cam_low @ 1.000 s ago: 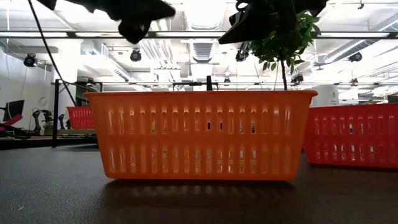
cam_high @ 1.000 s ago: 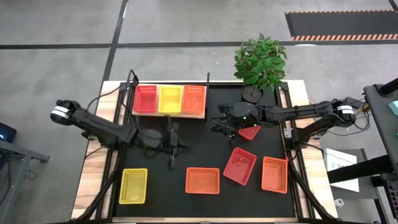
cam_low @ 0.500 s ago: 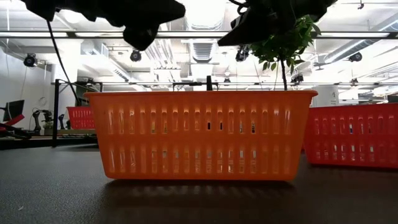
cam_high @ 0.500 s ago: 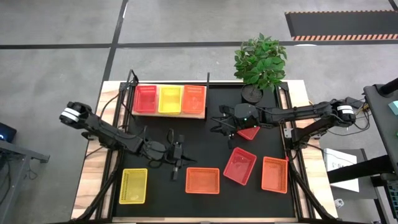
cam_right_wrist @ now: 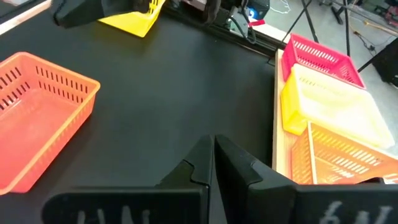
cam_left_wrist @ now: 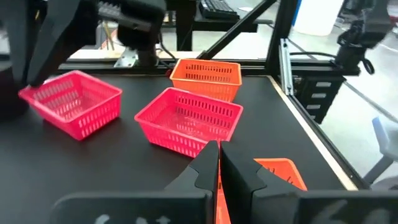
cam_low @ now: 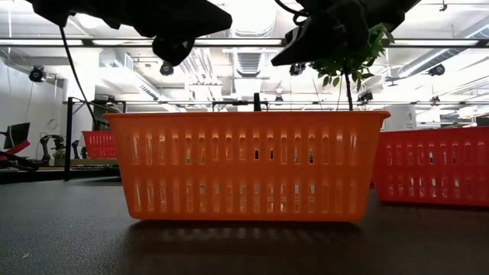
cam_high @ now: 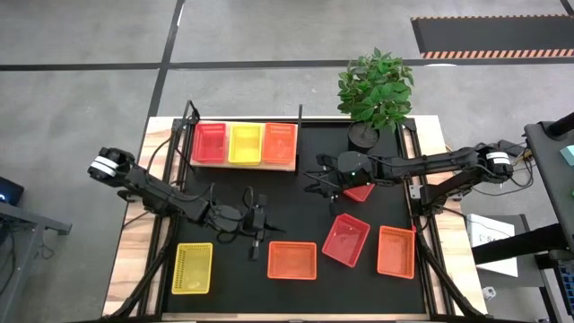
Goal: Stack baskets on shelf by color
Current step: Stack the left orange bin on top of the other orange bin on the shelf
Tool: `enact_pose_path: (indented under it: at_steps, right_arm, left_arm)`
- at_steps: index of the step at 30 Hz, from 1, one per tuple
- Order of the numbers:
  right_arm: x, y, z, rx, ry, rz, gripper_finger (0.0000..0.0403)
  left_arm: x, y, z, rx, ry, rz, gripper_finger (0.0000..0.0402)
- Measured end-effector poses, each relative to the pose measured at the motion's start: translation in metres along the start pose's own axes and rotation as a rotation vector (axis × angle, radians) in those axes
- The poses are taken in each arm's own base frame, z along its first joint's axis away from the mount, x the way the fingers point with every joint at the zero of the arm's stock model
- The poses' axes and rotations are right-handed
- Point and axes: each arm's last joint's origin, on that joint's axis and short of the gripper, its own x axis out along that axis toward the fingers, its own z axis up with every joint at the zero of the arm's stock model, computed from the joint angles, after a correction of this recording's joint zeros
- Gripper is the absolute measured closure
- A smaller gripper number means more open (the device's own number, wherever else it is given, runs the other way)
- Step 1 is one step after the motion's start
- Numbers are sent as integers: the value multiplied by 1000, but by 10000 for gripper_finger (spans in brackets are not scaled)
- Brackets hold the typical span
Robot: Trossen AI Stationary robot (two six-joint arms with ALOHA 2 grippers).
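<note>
Progress: the shelf [cam_high: 291, 164] carries one row of three baskets, a red basket [cam_high: 211, 143], a yellow basket [cam_high: 245, 144] and an orange basket [cam_high: 279, 143], side by side; whether any is already stacked cannot be determined.

Remaining on the black tabletop [cam_high: 296, 202]: five baskets.
- The left hand [cam_high: 257, 224], fingers pressed together and holding nothing, hovers just beside the loose orange basket [cam_high: 291, 259], which lies ahead of its fingertips. A loose yellow basket [cam_high: 192, 267] lies near, behind that hand.
- The right hand [cam_high: 325, 178], fingers pressed together and empty, hovers near the shelf's end. A small red basket [cam_high: 360, 190] lies just behind it; a tilted red basket [cam_high: 346, 239] and a second orange basket [cam_high: 395, 251] lie farther off.

Assessment: the task is at an early stage. Five baskets remain to be placed on the matching colours.
</note>
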Motion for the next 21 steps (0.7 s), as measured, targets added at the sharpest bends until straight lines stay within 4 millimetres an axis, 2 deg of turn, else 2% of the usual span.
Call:
enact_pose_path:
  at_steps: [4,12,21]
  right_arm:
    - [1,7,3,-16,-11,22,394]
    - [2,25,14,-91,-70,62,394]
    - [2,26,16,-83,-86,62,394]
  left_arm:
    - [0,2,-5,-58,41,38,402]
    - [0,2,-7,-51,63,46,402]
    - [0,2,-6,-9,52,43,402]
